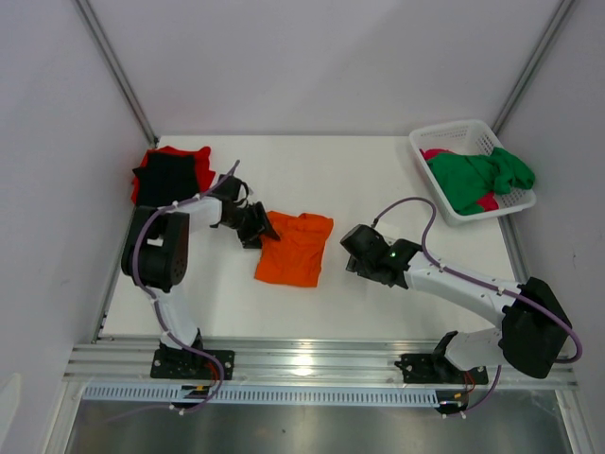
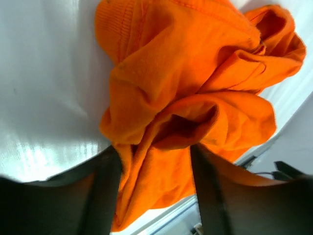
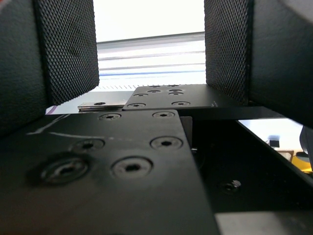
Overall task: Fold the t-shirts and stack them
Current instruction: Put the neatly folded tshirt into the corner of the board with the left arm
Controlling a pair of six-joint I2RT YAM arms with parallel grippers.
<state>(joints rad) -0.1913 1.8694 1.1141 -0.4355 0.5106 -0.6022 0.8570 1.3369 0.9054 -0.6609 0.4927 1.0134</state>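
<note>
On all sides of the cell stand plain grey walls (image 1: 312,66), two slanting metal posts running up them. Below lies one white table (image 1: 378,170), smooth and slightly glossy, with an aluminium rail (image 1: 312,359) along its near edge where the two arms are bolted.

The left arm (image 1: 156,251) reaches toward the middle of the table; the right arm (image 1: 463,288) lies low, stretched leftward across the near right side.

One white lattice basket (image 1: 454,130) sits at the far right corner. It holds two t-shirts, a green one (image 1: 477,180) heaped on top and spilling over the rim, and a magenta one (image 1: 437,153) showing beneath it.

Three more shirts lie on the table, five in all. At the far left corner a black shirt (image 1: 165,175) rests on a red one (image 1: 189,154). The orange shirt (image 1: 295,251) lies rumpled near the table's middle, well apart from both.

The left gripper (image 1: 260,227) is at the orange shirt's left edge. In its wrist view, its fingers (image 2: 110,186) stand either side of a bunched fold of orange cloth (image 2: 195,73); I cannot tell whether they pinch it.

The right gripper (image 1: 352,248) is just right of the orange shirt, jaws wide apart and empty.
</note>
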